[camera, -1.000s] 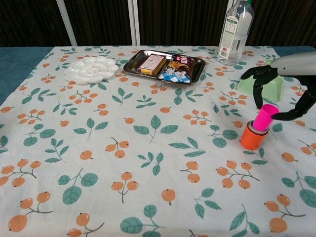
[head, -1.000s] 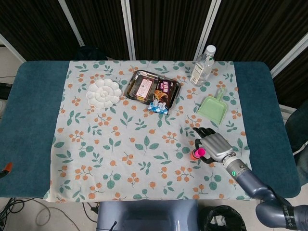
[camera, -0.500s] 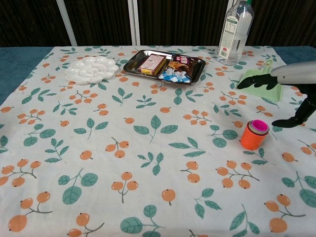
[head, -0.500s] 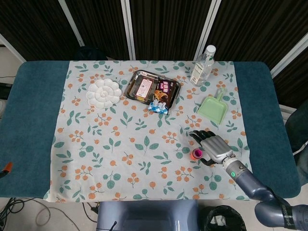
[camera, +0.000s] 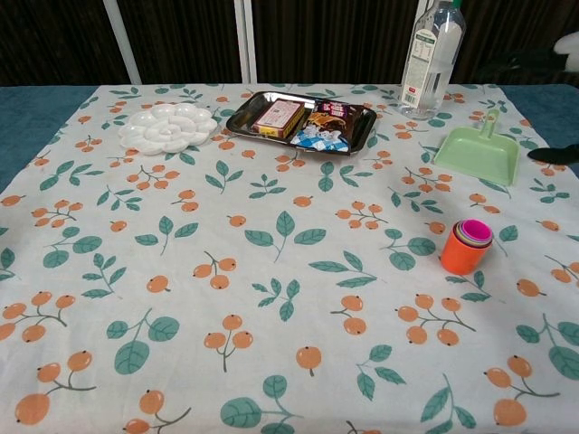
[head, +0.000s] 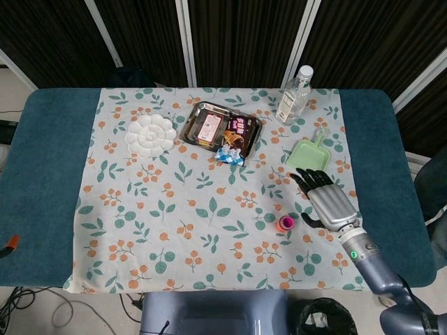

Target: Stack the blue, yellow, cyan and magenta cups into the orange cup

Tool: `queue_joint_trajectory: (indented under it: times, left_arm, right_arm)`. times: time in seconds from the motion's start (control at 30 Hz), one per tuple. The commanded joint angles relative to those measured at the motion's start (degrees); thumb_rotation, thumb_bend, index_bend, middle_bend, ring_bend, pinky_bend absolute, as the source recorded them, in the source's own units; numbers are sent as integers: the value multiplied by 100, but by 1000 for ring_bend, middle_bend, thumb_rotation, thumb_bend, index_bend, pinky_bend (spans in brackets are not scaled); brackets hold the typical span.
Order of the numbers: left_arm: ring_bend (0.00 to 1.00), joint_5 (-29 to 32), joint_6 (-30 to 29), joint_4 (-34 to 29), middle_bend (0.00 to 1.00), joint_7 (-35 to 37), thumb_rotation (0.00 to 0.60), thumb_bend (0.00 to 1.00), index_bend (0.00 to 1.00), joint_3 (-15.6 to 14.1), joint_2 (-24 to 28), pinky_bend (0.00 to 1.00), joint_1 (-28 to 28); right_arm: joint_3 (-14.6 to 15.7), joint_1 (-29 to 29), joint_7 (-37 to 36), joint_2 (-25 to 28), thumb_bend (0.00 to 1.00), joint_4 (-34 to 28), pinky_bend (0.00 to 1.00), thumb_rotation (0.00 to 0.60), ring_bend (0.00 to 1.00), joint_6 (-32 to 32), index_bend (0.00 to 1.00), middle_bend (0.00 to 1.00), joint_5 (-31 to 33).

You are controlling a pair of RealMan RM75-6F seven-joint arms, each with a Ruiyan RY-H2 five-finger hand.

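Note:
The orange cup (camera: 463, 255) stands on the floral cloth at the right, with the other cups nested inside it; the magenta cup (camera: 474, 232) is innermost and its rim tops the stack. From the head view the stack (head: 285, 223) shows as a small pink and orange ring. My right hand (head: 327, 200) hovers to the right of the stack, fingers spread, holding nothing and apart from the cups. In the chest view a dark fingertip (camera: 554, 154) and, above it, more of the blurred hand show at the right edge. A tip of my left hand shows at the left edge of the head view.
A green dustpan (head: 310, 155) lies behind the stack. A clear bottle (head: 294, 95) stands at the back right. A metal tray (head: 221, 130) with snack packs and a white flower-shaped palette (head: 150, 135) sit at the back.
My right hand let the magenta cup drop fully into the stack, then opened and drew back to the right, away from the cups and nearly out of the chest view.

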State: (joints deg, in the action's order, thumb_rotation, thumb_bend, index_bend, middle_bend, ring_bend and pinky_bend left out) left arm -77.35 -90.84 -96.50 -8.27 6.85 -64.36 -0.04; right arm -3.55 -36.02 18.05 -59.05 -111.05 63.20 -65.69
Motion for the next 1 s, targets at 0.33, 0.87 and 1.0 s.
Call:
queue_joint_trajectory:
  times: [0.33,0.87,1.0]
  left_arm:
    - [0,-38,-36,-34,98,25,600,187,197,-2,8,0,11]
    - [0,-38,-40,-31,98,37,600,187,197,6,17,0,12]
    - [0,-57,-37,-26,98,31,600,187,197,1,19,0,7]
  right_arm:
    - [805,1886,-130,-422,430,461,71,600,4,2514,28,0,-1509]
    - [969,2568,-767,-998,430,1642,61,600,4,2880,28,0,-1822]
    - [934,2605,-814,-991,430,1688,61,600,4,2854,28,0,-1834]
